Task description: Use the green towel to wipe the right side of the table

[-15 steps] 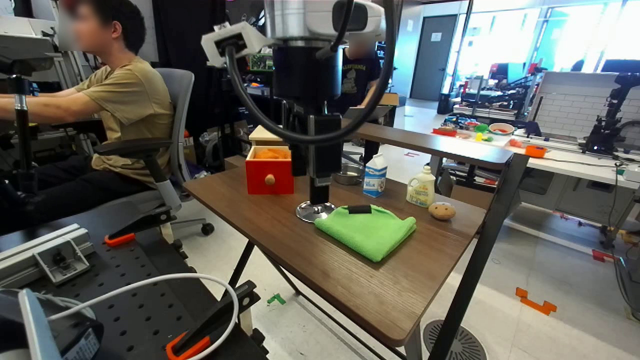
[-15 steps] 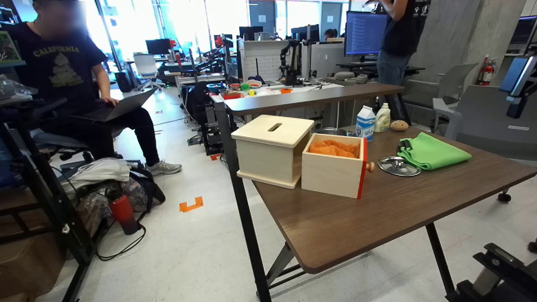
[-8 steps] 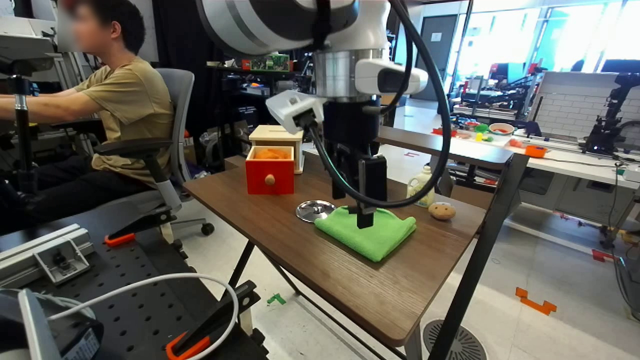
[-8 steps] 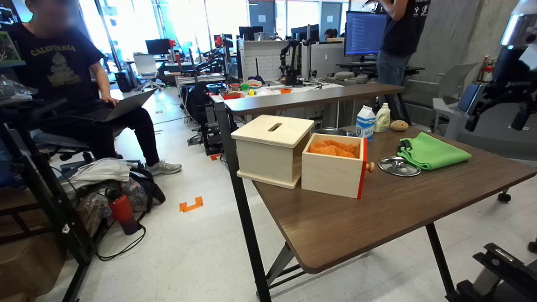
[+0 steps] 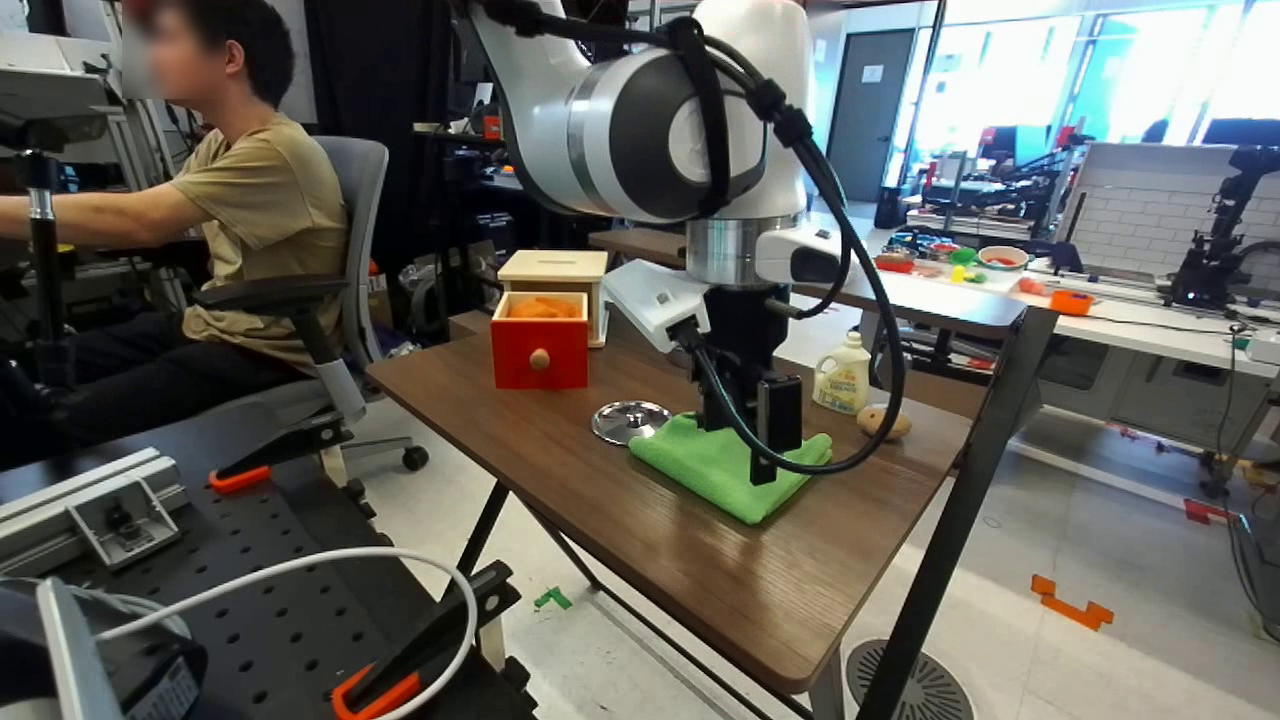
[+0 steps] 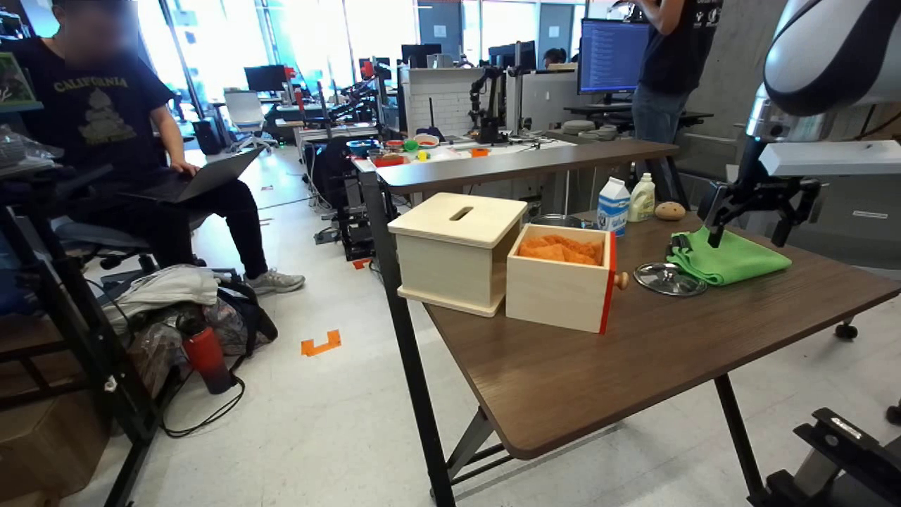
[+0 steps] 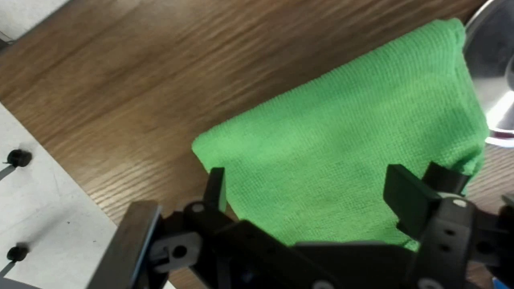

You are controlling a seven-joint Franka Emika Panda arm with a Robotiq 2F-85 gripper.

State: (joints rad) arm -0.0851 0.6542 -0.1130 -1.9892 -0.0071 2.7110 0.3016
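The green towel (image 5: 690, 455) lies folded on the dark brown table (image 5: 760, 580), a small black piece (image 6: 678, 244) at one edge of it. My gripper (image 6: 747, 241) points down just above the towel, its two fingers wide apart. In the wrist view the towel (image 7: 341, 120) fills the gap beneath the gripper (image 7: 307, 180); one fingertip (image 7: 217, 180) is over the towel's edge, the opposite one near the black piece. Nothing is held. Whether the fingertips touch the cloth I cannot tell.
A shiny pot lid (image 6: 669, 279) lies against the towel. Also on the table are a red-fronted drawer (image 5: 540, 350) with orange cloth, a wooden box (image 6: 457, 218), a milk carton (image 6: 613, 208), a bottle (image 5: 843, 375) and a potato (image 5: 885, 422). A raised shelf (image 6: 535, 165) runs along one side.
My gripper has come down over the towel, moving right in one exterior picture and coming into sight from the right edge in the other. The towel and other objects have stayed put.
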